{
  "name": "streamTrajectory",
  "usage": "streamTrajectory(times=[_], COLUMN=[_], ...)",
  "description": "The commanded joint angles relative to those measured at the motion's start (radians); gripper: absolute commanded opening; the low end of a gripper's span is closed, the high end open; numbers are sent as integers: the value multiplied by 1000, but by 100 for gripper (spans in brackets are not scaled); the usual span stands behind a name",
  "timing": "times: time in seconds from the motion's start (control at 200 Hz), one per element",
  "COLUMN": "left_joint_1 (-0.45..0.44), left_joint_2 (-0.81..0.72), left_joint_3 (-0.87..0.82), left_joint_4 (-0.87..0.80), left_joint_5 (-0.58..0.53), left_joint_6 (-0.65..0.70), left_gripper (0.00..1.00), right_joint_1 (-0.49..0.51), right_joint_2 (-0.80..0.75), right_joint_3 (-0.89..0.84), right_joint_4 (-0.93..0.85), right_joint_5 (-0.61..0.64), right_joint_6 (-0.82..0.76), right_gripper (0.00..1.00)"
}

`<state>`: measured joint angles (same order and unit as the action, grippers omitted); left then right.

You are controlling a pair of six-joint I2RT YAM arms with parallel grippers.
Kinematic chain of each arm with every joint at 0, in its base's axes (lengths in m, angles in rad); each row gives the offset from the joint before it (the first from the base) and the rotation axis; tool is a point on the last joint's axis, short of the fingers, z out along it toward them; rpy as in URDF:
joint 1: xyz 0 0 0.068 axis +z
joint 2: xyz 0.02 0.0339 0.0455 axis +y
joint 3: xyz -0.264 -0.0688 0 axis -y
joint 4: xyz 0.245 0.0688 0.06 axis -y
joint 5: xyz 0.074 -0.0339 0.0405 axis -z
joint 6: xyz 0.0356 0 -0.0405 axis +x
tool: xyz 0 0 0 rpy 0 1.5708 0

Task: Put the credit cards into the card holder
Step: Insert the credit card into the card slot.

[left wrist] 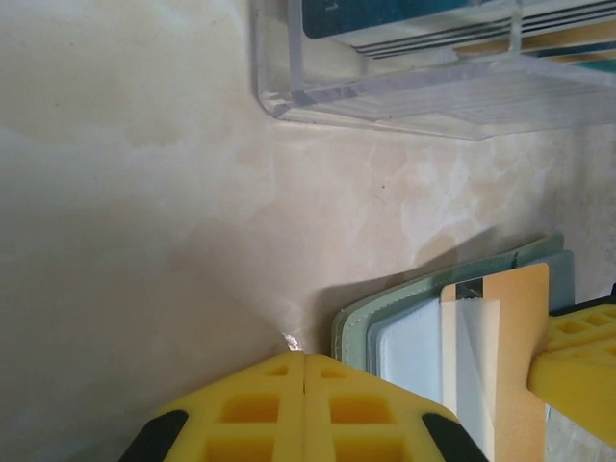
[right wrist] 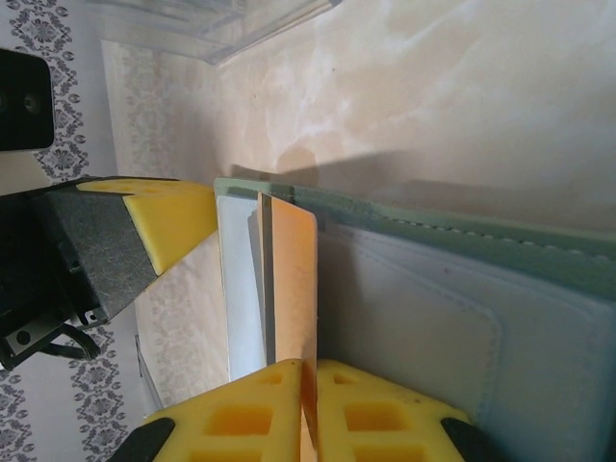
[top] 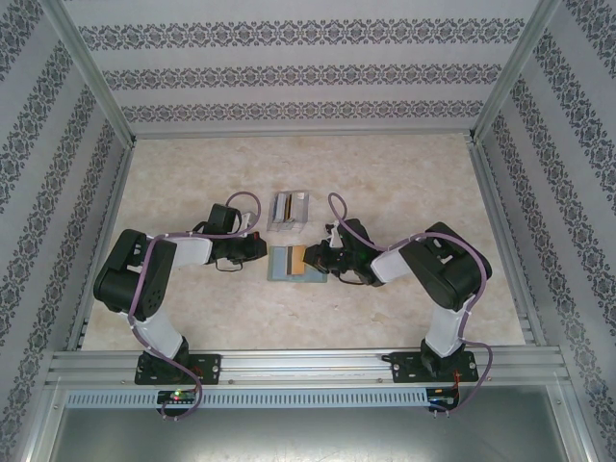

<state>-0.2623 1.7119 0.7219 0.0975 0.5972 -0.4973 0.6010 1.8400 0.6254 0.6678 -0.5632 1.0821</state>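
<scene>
The card holder (top: 282,267) lies open on the table between the two arms, grey-green outside with light blue pockets (left wrist: 409,348). An orange credit card (right wrist: 291,279) stands on edge over its inner pockets, its near end between my right gripper's fingers. In the left wrist view glare lies on that credit card's dark stripe. My left gripper (left wrist: 304,358) is shut and empty, its tips at the card holder's left edge (left wrist: 348,332). A teal-green credit card (left wrist: 385,14) sits in the clear rack (left wrist: 433,91).
The clear slotted rack (top: 288,209) stands just behind the wallet, with several cards in it. Patterned walls and metal frame rails (top: 106,207) enclose the marble-look table (top: 404,178). Both arms crowd the table's middle.
</scene>
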Motion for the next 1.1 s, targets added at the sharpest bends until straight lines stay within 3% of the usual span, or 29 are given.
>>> streamTrajectory(times=[0.0,0.495,0.919,1.099], left_joint_1=[-11,-10,-12,-14], left_joint_2=[38,32,41,33], left_joint_3=[23,19,19,17], left_joint_4=[-33,-27,-9,-12], left_joint_5=[-27,-20,-3,1], left_joint_6=[11,16,6,6], left_gripper=[0,0,0,0], right_joint_1=[21,-24,27,41], right_joint_2=[1,-24,60,51], right_joint_3=[-20,44,87,84], right_joint_4=[-12,-123,-67,-54], right_joint_5=[0,-150,-93,9], right_joint_6=[-16,-162,-96,-62], right_gripper=[13,9,11,13])
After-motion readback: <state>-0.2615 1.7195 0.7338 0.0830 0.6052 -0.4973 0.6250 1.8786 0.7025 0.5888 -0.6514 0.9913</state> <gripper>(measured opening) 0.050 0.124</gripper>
